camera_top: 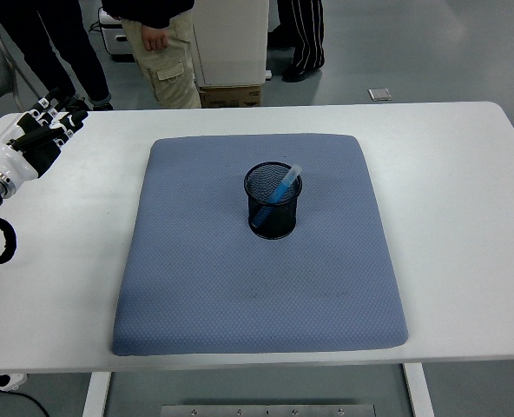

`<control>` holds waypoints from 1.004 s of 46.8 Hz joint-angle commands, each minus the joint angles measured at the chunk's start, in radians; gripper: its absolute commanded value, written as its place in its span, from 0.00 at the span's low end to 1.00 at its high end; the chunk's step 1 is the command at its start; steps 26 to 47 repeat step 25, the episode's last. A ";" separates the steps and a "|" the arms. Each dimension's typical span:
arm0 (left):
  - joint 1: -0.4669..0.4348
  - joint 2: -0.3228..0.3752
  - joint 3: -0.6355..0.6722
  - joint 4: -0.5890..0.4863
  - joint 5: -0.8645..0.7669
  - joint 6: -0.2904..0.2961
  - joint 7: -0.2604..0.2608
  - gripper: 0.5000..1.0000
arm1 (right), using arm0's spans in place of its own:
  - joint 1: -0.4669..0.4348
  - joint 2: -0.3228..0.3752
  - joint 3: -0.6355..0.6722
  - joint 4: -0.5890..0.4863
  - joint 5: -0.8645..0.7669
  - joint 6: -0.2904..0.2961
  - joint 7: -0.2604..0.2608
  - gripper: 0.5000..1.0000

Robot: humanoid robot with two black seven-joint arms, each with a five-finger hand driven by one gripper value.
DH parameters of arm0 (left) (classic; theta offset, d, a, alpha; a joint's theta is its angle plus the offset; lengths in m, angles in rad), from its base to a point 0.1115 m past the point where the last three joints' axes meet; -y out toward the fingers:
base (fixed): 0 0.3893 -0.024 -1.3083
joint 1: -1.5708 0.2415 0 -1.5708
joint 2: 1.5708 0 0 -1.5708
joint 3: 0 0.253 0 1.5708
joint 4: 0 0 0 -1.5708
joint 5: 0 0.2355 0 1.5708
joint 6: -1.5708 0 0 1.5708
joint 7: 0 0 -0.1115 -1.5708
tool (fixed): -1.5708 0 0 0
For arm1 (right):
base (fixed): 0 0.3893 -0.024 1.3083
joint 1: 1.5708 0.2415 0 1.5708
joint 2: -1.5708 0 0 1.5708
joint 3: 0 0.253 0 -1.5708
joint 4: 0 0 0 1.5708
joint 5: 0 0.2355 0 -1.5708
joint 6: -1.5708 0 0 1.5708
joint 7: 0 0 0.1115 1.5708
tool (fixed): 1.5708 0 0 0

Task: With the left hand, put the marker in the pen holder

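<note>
Left hand (pixel 33 139) is sitting at the far left side of the white table (pixel 465 217), at about ten o'clock from the middle. Its fingers are loose and spread, and it is holding nothing. No right hand is showing.

Going from big to small: the white table is holding a blue mat (pixel 257 287) in its middle. On the mat, a little toward twelve o'clock, a black mesh pen holder (pixel 273 201) is standing up. The blue marker (pixel 277 193) is leaning inside it, with its tip poking over the rim toward one o'clock.

So the job is looking done, I think. Nothing seems left to do.

Lots of bare table is lying to the left and right of the mat. People's legs (pixel 161 52) are standing past the far edge at twelve o'clock.
</note>
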 commanded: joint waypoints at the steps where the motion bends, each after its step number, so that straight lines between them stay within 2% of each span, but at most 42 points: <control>1: 0.004 0.002 -0.001 0.000 0.000 0.001 -0.001 1.00 | 0.000 0.000 0.000 0.000 -0.001 0.000 0.000 1.00; 9: 0.016 0.010 -0.001 0.000 0.000 0.003 -0.001 1.00 | -0.003 0.000 -0.002 0.031 0.001 0.008 -0.001 1.00; 47: 0.019 0.002 -0.003 0.000 -0.001 0.003 -0.001 1.00 | -0.017 0.000 -0.008 0.025 -0.009 0.005 0.002 1.00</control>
